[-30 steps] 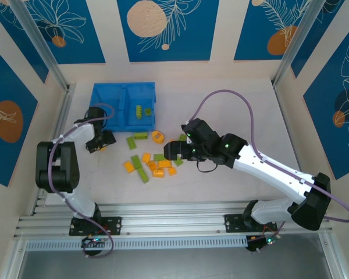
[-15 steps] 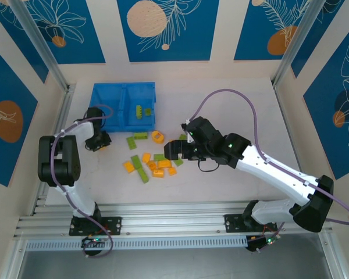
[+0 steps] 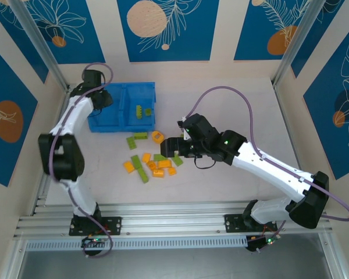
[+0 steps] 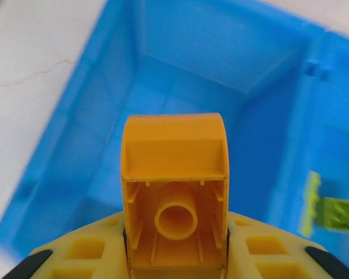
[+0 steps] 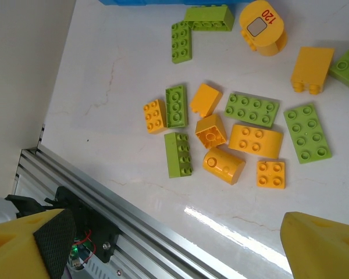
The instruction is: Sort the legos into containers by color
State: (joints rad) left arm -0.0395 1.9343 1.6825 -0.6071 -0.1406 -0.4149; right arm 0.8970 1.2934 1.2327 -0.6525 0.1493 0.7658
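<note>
Couple greens [image 3: 141, 110] binned, most legos [image 5: 244, 139] loose. Left gripper [image 4: 174, 256] pinches an orange brick [image 4: 174, 168] over the bin [image 4: 70, 139]; right gripper [image 3: 167, 149] is spread wide.

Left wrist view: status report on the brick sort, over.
Left gripper shut on orange brick, over left compartment of bin. Right gripper open above loose bricks on table. Green bricks in right compartment; drop path looks clear.

legos [image 3: 164, 164] before bin [image 3: 107, 125], brick [image 4: 174, 192] over left compartment [image 4: 163, 99]
</note>
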